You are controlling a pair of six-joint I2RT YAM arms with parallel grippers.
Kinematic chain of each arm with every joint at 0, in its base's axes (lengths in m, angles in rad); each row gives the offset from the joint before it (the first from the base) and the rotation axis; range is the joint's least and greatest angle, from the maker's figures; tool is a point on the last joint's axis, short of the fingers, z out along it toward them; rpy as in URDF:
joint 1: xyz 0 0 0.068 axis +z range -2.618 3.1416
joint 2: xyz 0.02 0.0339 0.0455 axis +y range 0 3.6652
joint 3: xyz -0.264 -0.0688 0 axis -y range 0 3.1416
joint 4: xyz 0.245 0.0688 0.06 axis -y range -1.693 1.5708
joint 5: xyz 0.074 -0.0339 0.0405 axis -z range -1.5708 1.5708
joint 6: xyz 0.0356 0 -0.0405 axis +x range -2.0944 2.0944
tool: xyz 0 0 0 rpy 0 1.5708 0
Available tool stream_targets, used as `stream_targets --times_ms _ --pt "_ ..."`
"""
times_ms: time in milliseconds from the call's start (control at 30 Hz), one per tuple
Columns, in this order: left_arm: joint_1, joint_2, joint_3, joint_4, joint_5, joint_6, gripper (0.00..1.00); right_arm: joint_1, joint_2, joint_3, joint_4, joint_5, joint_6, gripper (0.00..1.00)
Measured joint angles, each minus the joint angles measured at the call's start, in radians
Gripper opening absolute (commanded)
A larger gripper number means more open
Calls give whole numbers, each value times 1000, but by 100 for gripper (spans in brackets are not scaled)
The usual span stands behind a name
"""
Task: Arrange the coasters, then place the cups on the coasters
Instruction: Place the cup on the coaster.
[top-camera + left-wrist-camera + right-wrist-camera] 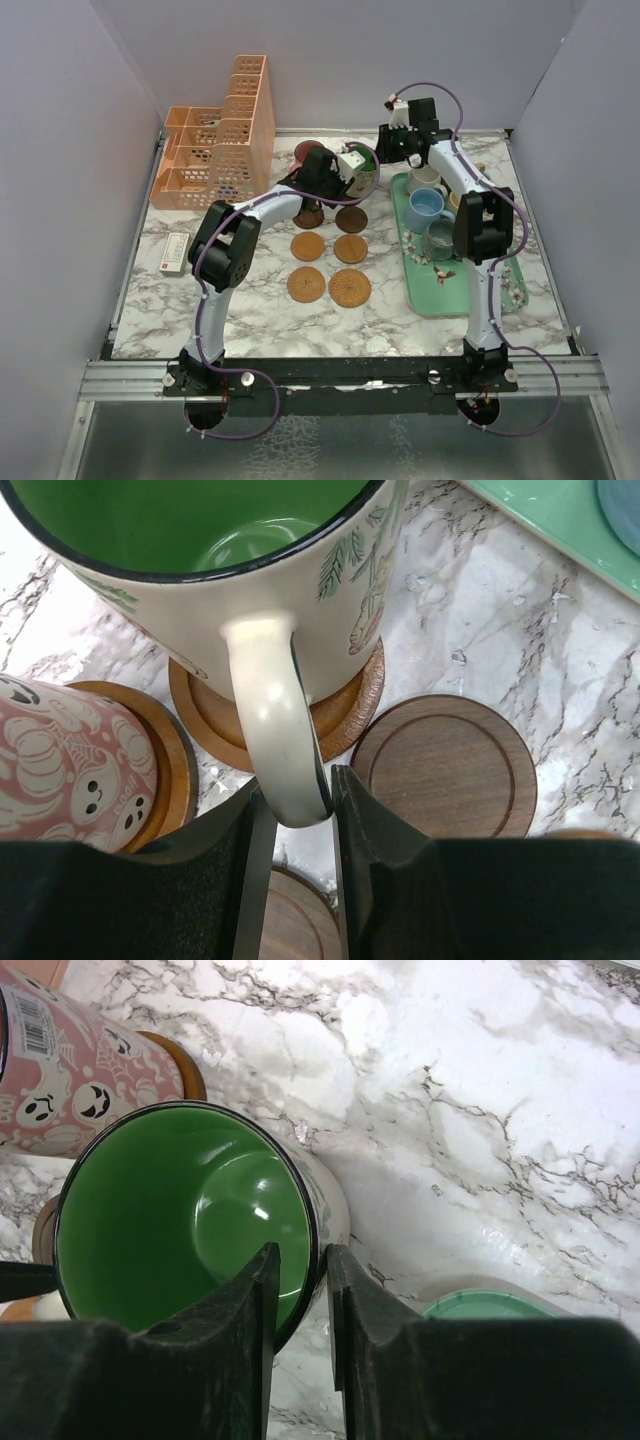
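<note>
A green-lined cup (200,520) (150,1220) (368,171) stands on a light brown coaster (345,715). My left gripper (293,785) is shut on its cream handle (270,720). My right gripper (303,1252) straddles the cup's rim, one finger inside and one outside. Its jaws are narrow, with a sliver of green still showing beside the inner finger. A pink ghost-patterned cup (70,760) (80,1070) stands on the coaster to the left. Several bare coasters (350,248) lie in two columns nearer the arms, two of them dark (445,765).
A mint-green tray (430,290) at the right holds a blue cup (425,205), a grey cup (440,238) and a cream cup (427,178). A peach lattice organiser (215,150) fills the back left. A small white box (175,252) lies at the left.
</note>
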Motion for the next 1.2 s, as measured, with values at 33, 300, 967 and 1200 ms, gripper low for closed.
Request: stream_targets --times_ms 33,300,967,1200 --pt "0 1 0 0 3 -2 29 2 0 0 3 8 -1 22" --pt "0 11 21 -22 12 -27 28 19 -10 -10 18 67 -9 18" --pt "0 51 121 -126 10 -68 33 66 -49 -53 47 154 -43 2" --pt "-2 66 170 -161 10 -87 14 66 -51 -54 42 165 -43 1"
